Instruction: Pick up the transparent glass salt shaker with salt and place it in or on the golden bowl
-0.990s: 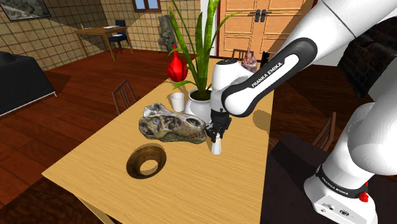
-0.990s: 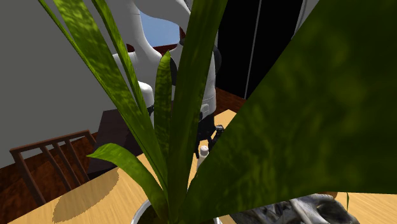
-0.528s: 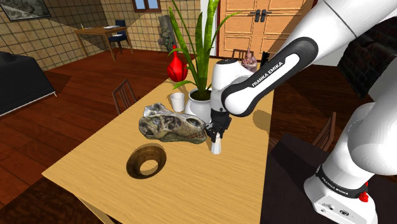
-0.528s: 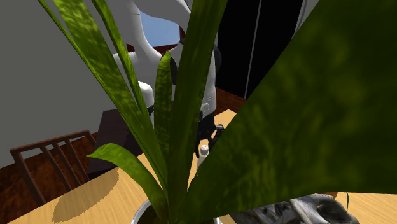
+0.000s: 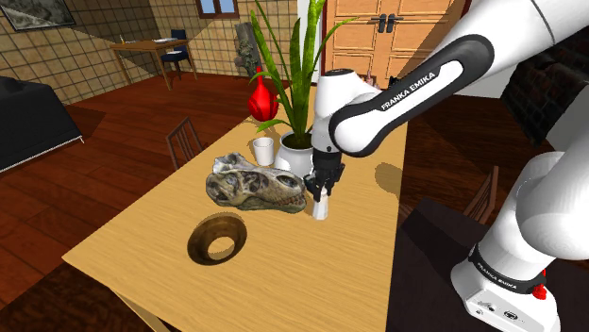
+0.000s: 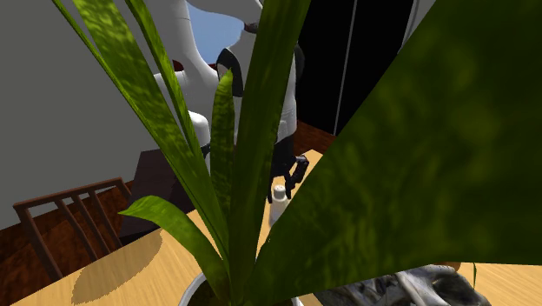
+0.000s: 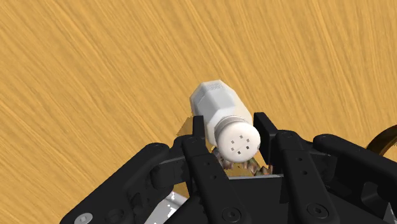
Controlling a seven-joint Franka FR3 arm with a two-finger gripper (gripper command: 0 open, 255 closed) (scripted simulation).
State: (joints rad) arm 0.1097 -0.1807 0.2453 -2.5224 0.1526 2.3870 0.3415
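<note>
With the fingers [image 7: 198, 153] clamped on the salt shaker [image 7: 216, 102] between them, lift it steadily, clear of the worktop [image 7: 95, 76], toward the golden bowl [image 5: 198, 236].

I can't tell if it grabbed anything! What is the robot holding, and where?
The gripper holds the white shaker near its top, one finger on each side of the holed cap.

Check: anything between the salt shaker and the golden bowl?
Shoulder view: bare tabletop between the salt shaker and the bowl. The skull lies just beside that line, close to the shaker.
</note>
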